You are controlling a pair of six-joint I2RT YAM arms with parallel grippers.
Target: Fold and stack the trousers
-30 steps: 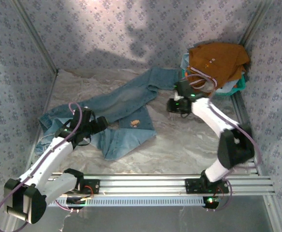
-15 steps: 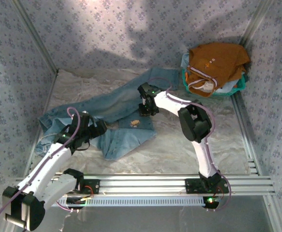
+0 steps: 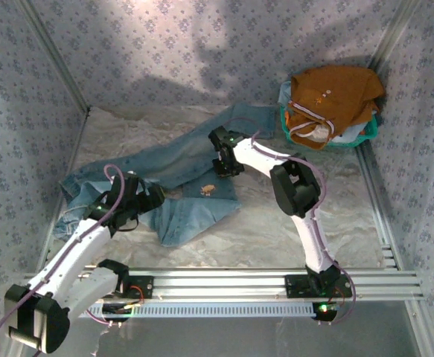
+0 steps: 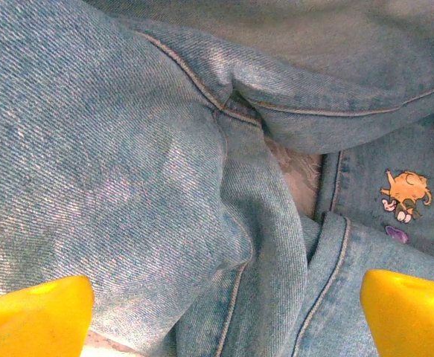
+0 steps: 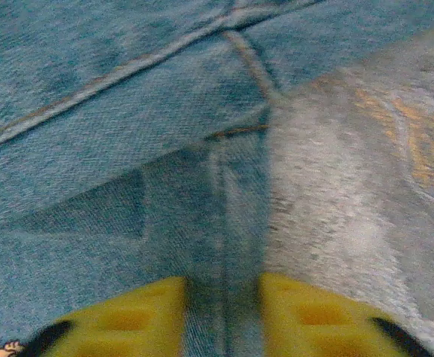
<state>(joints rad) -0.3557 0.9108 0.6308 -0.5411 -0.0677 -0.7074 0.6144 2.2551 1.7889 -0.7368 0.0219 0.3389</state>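
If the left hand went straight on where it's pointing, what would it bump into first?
The jeans. The open left hand points straight at the bunched blue denim near a seam, probably very close.

Trousers across table ctr; basket far-right corner (w/ garment piled in).

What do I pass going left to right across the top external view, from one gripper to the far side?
Left gripper → right gripper → orange-brown garment, heaped in the green basket. The trousers lie under both grippers and spread too wide to place.
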